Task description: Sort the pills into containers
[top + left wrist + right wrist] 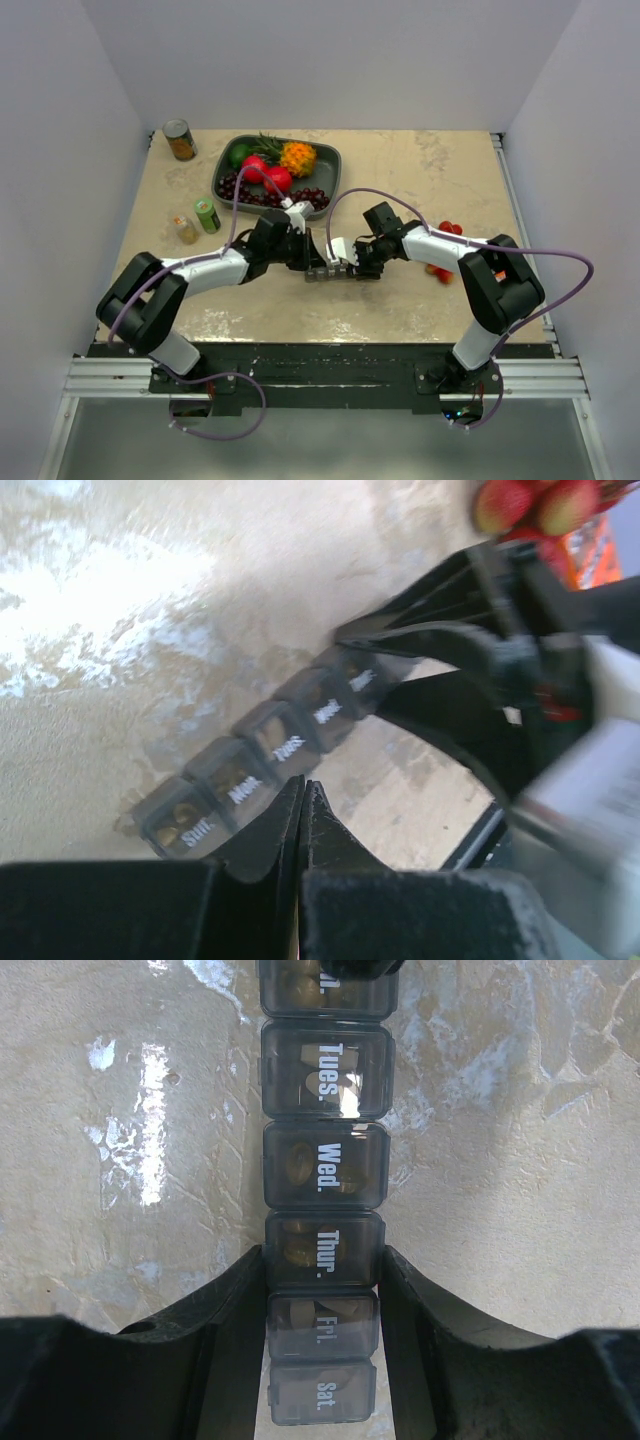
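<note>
Containers (322, 1175) lie lengthwise inside the right hand (322, 1265), pinched at both sides.

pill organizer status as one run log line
pill organizer: flat on table, visible lids closed | right end effector: clamped across Thur-Fri end | left end effector: shut, empty, tips beside Sun end

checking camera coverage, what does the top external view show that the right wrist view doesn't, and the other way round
Only top external: the fruit tray, the tin can, the green bottle and the red fruits by the right arm.
Only right wrist: the lid labels Tues to Sat, pills showing through the lids, and the right gripper closed on the sides of the pill container strip at Thur and Fri.
Both: the strip lying on the beige table, with the right gripper at it.
</note>
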Robot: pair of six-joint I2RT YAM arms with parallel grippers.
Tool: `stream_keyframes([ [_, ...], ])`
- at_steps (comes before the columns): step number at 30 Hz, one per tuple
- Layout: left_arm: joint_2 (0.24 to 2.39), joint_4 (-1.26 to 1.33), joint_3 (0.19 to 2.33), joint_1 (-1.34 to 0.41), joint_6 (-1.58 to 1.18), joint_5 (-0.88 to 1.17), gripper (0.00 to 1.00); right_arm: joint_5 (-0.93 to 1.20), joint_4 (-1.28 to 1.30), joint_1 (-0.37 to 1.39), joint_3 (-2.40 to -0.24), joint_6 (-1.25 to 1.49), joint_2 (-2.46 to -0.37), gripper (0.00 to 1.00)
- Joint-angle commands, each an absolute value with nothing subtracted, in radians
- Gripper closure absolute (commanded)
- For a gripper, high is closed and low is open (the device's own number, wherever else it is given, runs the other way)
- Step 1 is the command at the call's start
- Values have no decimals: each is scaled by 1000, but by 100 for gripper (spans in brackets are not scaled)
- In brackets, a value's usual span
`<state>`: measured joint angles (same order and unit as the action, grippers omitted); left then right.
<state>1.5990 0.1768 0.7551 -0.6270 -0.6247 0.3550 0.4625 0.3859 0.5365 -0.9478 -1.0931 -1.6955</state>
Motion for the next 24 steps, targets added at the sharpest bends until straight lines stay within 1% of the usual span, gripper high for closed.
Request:
stream_keyframes([
  [1,1497,164,787,-626,-607,357,100,422,379,540,-942,-1097,-1733,73],
  [5,1523,178,759,-626,-607,376,100,420,379,538,-942,-1095,-1735,73],
  [11,1679,215,667,-615,-604,356,100,417,380,540,-942,-1094,-1736,73],
  [14,1724,244,643,-604,-606,357,100,414,380,540,-942,-1094,-1740,73],
  [19,1678,253,653,-603,-603,364,100,413,380,537,-942,-1094,-1741,73],
  [24,1537,221,701,-604,-603,382,100,417,385,540,-946,-1089,-1743,72],
])
